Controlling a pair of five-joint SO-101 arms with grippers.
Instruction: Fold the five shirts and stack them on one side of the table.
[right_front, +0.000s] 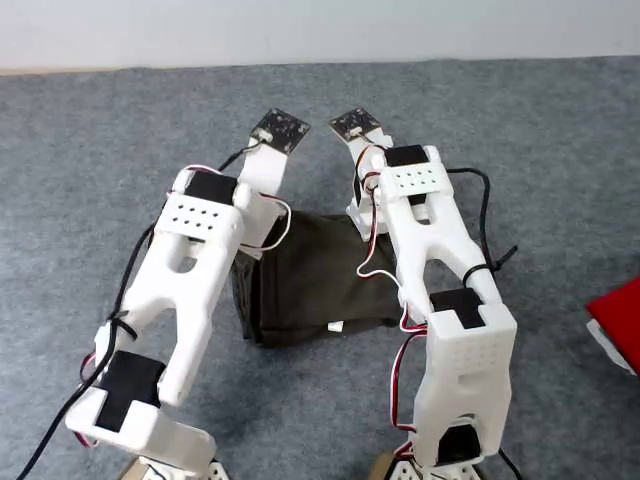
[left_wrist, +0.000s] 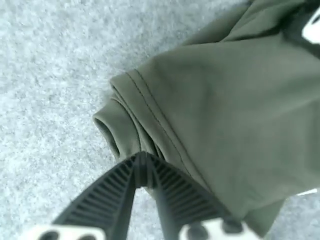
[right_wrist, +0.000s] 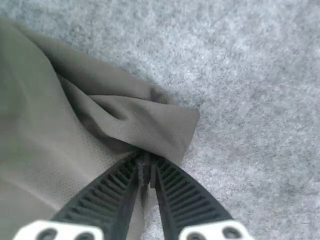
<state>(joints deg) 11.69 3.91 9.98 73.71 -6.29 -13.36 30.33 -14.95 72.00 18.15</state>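
the left gripper (left_wrist: 143, 167) has its ribbed jaws pressed together at the tips, and a bunched fold of hem from the olive shirt (left_wrist: 230, 110) runs right into that pinch, so it looks clamped on the cloth. the right gripper (right_wrist: 145, 167) is closed in the same way, nipping the shirt just behind one loose corner.

outward from the left fingers the stitched hem doubles back on itself in a small roll. the smooth body of the shirt spreads away toward the other arm, with bare grey table (right_front: 100, 130) on the outer side. outward from the right fingers it mirrors this: creased cloth fans off toward the left arm, and grey surface lies on the outer side.

in the high view the shirt lies as a dark, partly folded block between the two arms. its far edge is tucked under the wrists and the rest lies back toward the arm bases. so the held edge runs crosswise from one gripper to the other, and the free cloth lies on the base side of both. each arm is nearest its own end, neither better placed.

my judgement is that the next move turns on keeping that crosswise edge level while both ends travel together. a red cloth (right_front: 622, 318), perhaps another shirt, sits well apart at the table's right edge.
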